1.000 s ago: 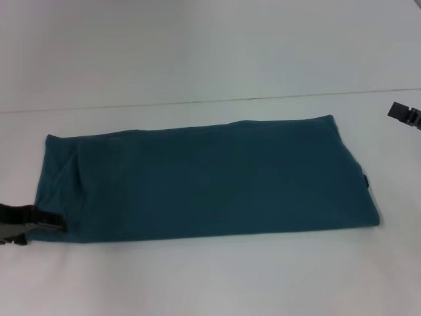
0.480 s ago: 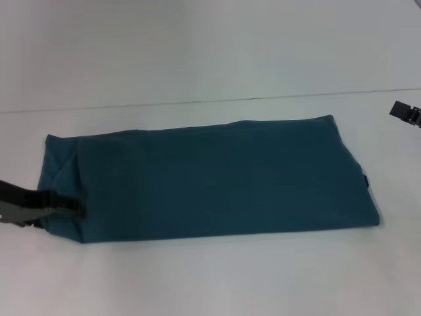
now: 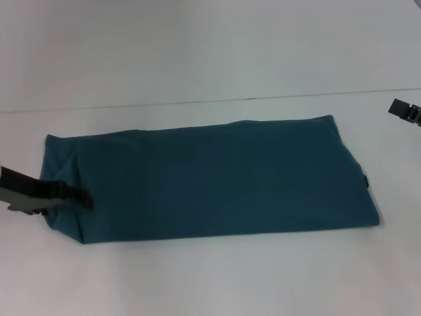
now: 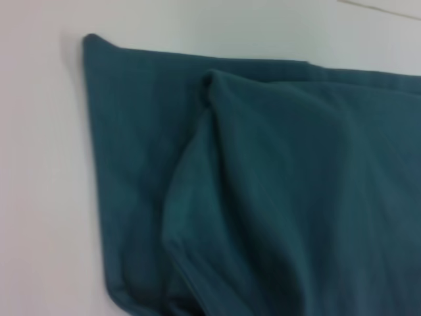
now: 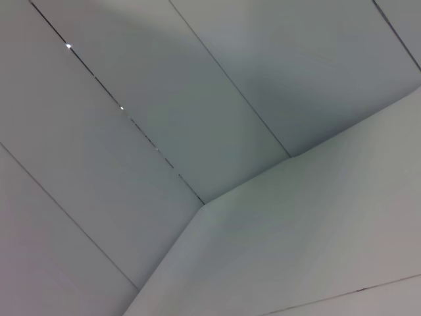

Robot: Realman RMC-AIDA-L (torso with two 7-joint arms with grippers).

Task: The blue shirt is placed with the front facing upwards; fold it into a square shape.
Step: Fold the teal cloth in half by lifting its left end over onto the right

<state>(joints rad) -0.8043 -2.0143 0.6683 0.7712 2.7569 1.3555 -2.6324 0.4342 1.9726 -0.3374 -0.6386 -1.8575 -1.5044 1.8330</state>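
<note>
The blue shirt [image 3: 210, 181] lies flat on the white table [image 3: 210, 283], folded into a long band that runs from the left edge region to the right of the head view, across the middle of the frame. Its upper surface is plain teal; no lettering shows. A small dark tab projects from the band's right end. At the left end a diagonal crease marks an inner layer folded beneath the top layer.

The left gripper [image 3: 84, 199] reaches in from the left edge of the frame, low over the band's left end, its dark fingertips lying over the cloth near the lower left corner. Whether the jaws are pinching the cloth or merely resting above it I cannot tell. The left wrist view shows that same end of the shirt [image 4: 263, 191] at close range, with a raised fold of fabric over the flat lower layer.

The right gripper [image 3: 406, 112] sits at the right edge of the frame, well apart from the shirt. Its opening cannot be judged.
</note>
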